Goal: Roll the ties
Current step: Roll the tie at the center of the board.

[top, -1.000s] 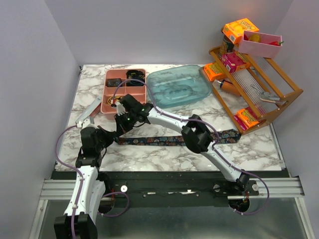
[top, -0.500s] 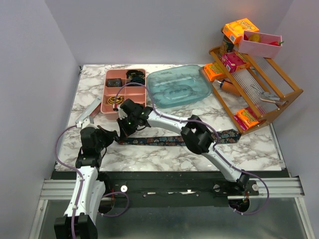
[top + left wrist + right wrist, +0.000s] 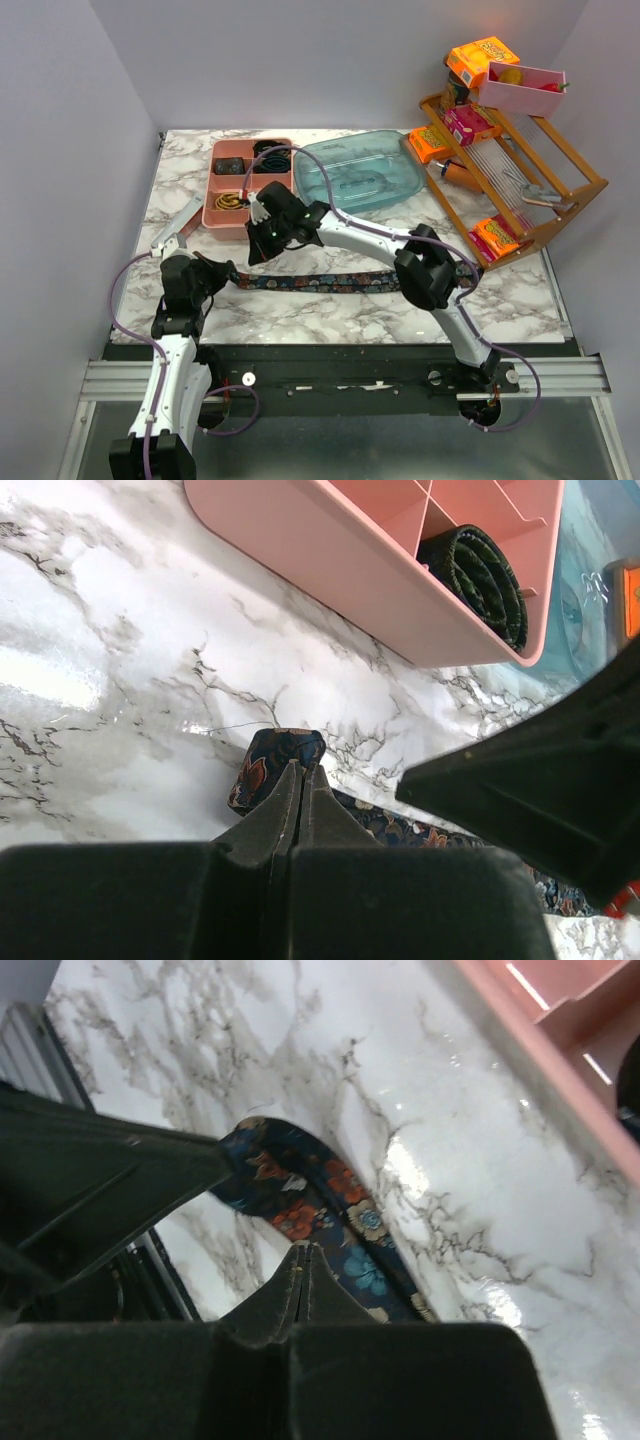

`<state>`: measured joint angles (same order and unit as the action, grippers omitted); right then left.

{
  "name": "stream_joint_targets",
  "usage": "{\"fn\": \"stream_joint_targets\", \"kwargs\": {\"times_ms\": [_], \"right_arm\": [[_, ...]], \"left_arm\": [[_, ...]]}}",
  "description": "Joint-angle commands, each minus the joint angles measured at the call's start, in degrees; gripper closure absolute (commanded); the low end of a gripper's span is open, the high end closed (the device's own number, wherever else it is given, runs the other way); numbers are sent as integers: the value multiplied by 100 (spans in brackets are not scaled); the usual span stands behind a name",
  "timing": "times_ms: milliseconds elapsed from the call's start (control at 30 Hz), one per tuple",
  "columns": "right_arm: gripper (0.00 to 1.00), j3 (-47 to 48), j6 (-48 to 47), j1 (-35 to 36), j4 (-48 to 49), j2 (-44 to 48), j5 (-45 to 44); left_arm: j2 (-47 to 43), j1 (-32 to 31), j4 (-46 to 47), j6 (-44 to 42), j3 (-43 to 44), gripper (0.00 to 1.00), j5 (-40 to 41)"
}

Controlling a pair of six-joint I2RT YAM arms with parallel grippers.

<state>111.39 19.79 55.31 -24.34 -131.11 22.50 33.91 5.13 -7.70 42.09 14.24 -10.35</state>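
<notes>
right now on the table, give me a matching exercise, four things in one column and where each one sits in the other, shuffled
1 floral tie
2 pink tray
3 blue tub
4 wooden rack

a right edge, tilted
b back left, holding dark rolls
c lying flat along the near side
d back middle, between tray and rack

Pairs: 1-c, 2-b, 3-d, 4-a

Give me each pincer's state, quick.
Left pincer: closed on the tie at its end.
Right pincer: closed, holding nothing, just above the tie.
</notes>
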Motion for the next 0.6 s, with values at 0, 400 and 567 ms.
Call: {"fn": "stream_joint_targets", "kwargs": {"times_ms": [0, 400, 567], "right_arm": [[99, -416, -142, 226, 149, 235, 500], [99, 627, -283, 454, -809, -784, 993], [100, 989, -256, 454, -1134, -1083, 678]], "left_arm": [[54, -20, 181, 72, -18, 100, 182], [116, -20, 217, 151, -9, 100, 209], [107, -20, 217, 151, -18, 100, 191]]}}
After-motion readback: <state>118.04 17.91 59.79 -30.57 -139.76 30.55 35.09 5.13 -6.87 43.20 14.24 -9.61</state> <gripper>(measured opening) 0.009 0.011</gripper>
